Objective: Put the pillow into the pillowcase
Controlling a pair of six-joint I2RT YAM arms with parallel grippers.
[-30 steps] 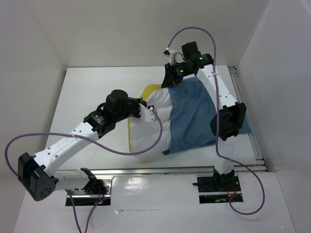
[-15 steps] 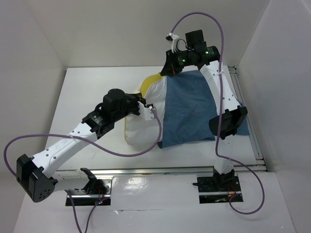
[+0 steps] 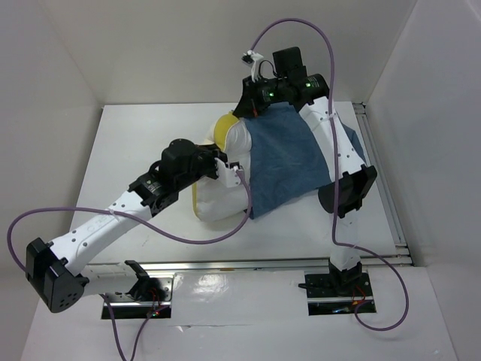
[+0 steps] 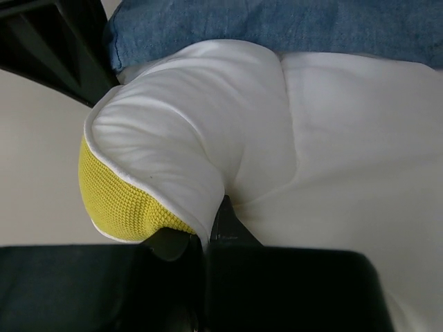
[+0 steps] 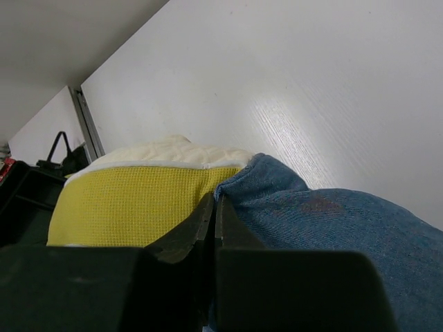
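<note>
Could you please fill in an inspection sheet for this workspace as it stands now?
Surface: white table, smooth.
Job's things: pillow, white with a yellow strip, partly covered by the blue pillowcase; its left part shows.
Clutter: nothing seen.
Grippers: left pincer shut on a fold of the pillow; right pincer shut on the pillowcase's edge at the far corner.
Cables: a purple cable loops from each arm; the left one passes over the pillow's near side.
Surroundings: white walls on three sides; metal rail along the near edge.
</note>
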